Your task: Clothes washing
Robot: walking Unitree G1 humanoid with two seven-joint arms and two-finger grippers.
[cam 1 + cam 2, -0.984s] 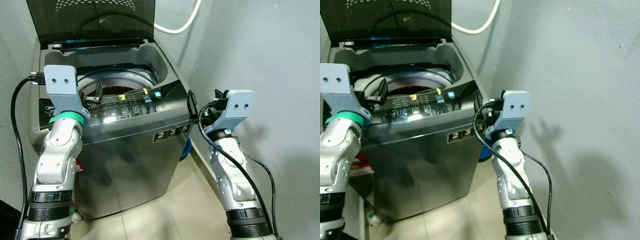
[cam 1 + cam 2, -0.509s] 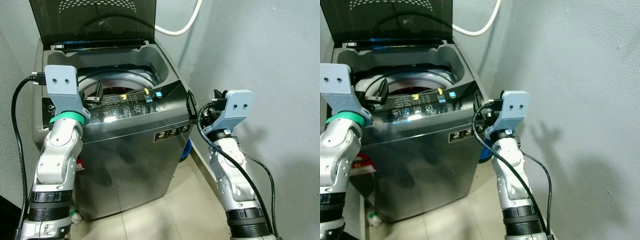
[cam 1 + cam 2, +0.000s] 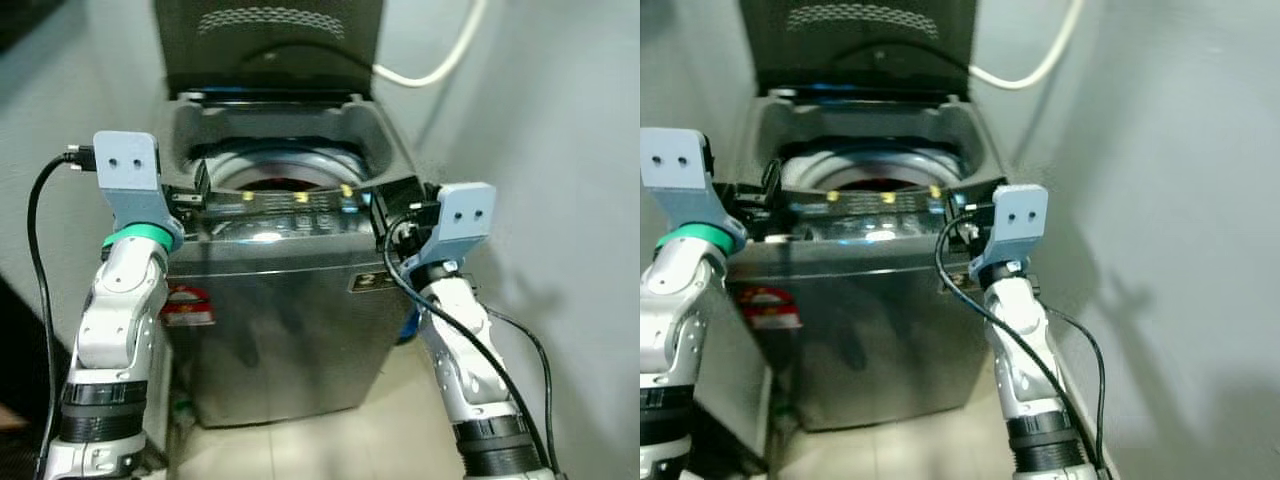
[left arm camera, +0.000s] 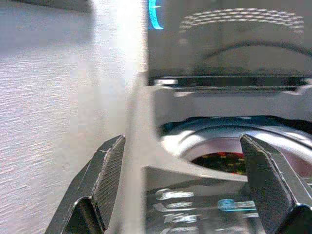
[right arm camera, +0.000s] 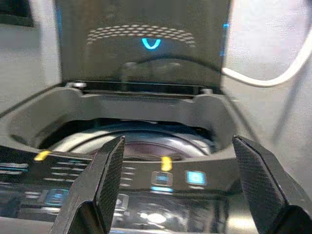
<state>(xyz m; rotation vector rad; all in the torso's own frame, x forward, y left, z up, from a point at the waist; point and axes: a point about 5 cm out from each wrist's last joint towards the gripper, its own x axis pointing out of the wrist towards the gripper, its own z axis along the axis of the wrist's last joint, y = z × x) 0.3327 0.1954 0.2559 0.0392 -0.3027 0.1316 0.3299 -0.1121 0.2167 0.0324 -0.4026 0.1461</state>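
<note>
Left claw (image 4: 183, 185) is open, fingers spread wide, nothing between them. It's raised at the front left corner of the washing machine (image 3: 290, 310), left of centre in the head view, aimed across the control panel (image 3: 290, 205) toward the drum (image 4: 229, 156).

Right claw (image 5: 180, 187) is also open and empty, up at the machine's front right corner, right of centre in the frame, looking over the panel into the tub.

Machine sits mid-frame with its lid (image 3: 270, 45) standing upright at the top. Something dark red with coloured flecks (image 4: 222, 162) shows low in the drum; too blurred to tell what. White hose (image 3: 440, 65) curves along the wall (image 3: 560, 150) at upper right. Red sticker (image 3: 188, 305) on the machine's front left side.

Versus half a second ago: the whole picture has shifted, so the camera moved. Machine now reads nearly head-on and centred instead of angled toward the left. The right claw now overlaps the machine's right front corner, as it did before. Current frames are slightly blurred.
</note>
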